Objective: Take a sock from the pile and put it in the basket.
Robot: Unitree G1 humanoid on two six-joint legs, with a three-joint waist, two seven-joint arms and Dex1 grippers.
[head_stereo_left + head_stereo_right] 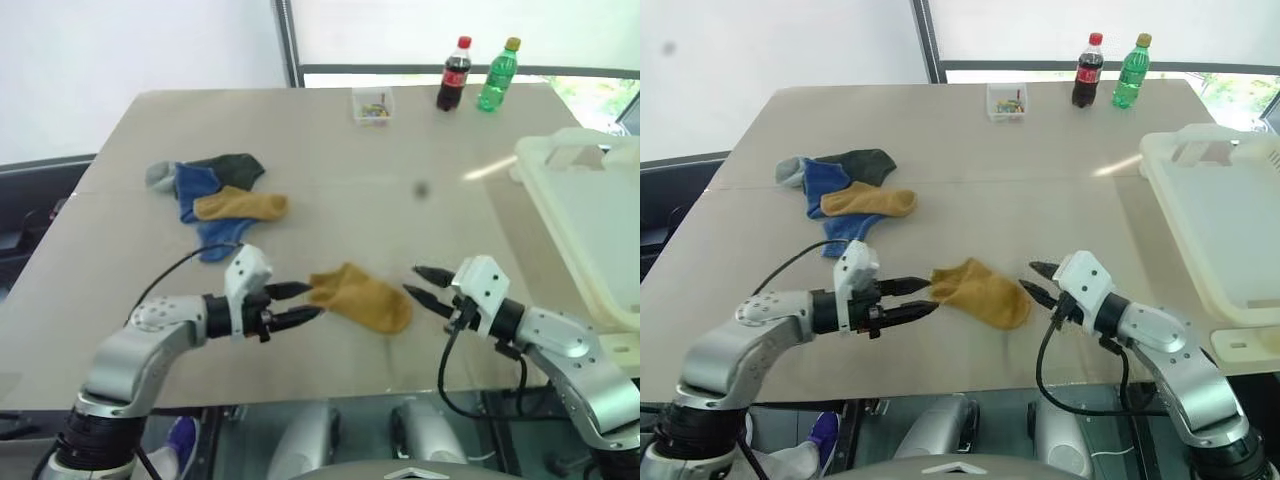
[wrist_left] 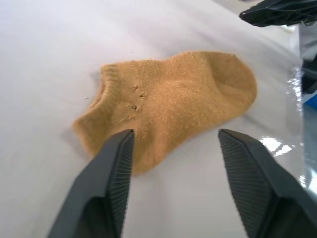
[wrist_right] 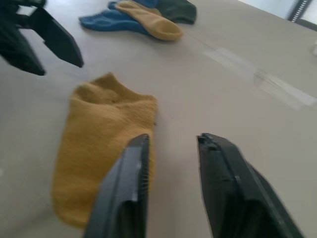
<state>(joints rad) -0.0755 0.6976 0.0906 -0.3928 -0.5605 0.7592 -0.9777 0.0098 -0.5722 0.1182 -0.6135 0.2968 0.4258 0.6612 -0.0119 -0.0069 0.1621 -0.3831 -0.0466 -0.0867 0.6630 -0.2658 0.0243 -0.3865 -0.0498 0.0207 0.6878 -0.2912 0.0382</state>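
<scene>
Beige table underneath everything. Cream-white plastic basket at its right edge, moulded handle at the far rim. Pile of socks far left: grey, dark green, royal blue, one mustard on top. Single mustard sock lying flat near the front edge, well apart from the pile, between both grippers. Left gripper released, fingers spread, tips touching or just beside the sock's cuff end. Right gripper parted too, gripping nothing, just beside the sock's other end. Cola bottle, green bottle and small clear box at the far edge.
</scene>
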